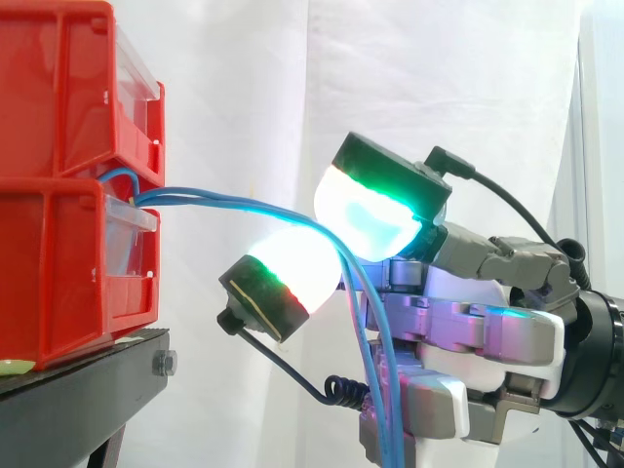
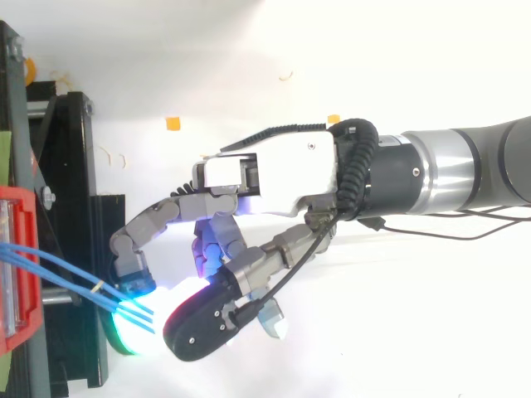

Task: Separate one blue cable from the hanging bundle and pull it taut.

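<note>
Blue cables [image 1: 214,202] are spilling from the gap between two stacked red bins [image 1: 58,146] on a black bench [image 1: 88,375]. They are arching out in front of a white curtain [image 1: 244,68], then hanging in a loose fall past the robot's hand [image 1: 487,331]. In the top view a small pale tie [image 2: 98,287] seems to be binding the strands near the bins, which is likely why they are running together rather than fanning apart.

The hand is sitting level beside the bins, its palm facing them. Its fingers are lying curled round the bundle just where it is bending downward. The glowing pads [image 1: 370,214] are bracketing the strands, one above and one below and nearer the bins, with the cables passing between them. Whether the hand is gripping one strand, all of them or none is not possible to tell.

Judging from the slack arc and the free-hanging tails, no cable is being pulled taut yet, and singling one out looks like the step in hand. The wrist is lying roughly horizontal, with the arm running off toward the right edge of both views.
</note>
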